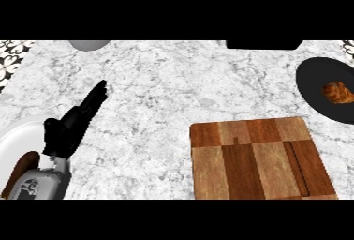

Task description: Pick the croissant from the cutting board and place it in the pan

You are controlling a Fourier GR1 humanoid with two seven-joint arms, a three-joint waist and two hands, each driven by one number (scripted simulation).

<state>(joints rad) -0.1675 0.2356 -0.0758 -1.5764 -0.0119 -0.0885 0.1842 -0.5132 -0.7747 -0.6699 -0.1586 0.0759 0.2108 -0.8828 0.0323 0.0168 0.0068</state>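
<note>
A brown croissant lies inside the black pan at the right edge of the head view. The wooden cutting board sits at the lower right with nothing on it. My left hand is at the left, fingers straight and pointing up toward the far side, holding nothing. It is far from both the board and the pan. My right hand does not show.
A white plate with something brown on it lies at the lower left, partly under my left forearm. A grey round object and a black object sit at the far edge. Patterned tiles border the marble counter.
</note>
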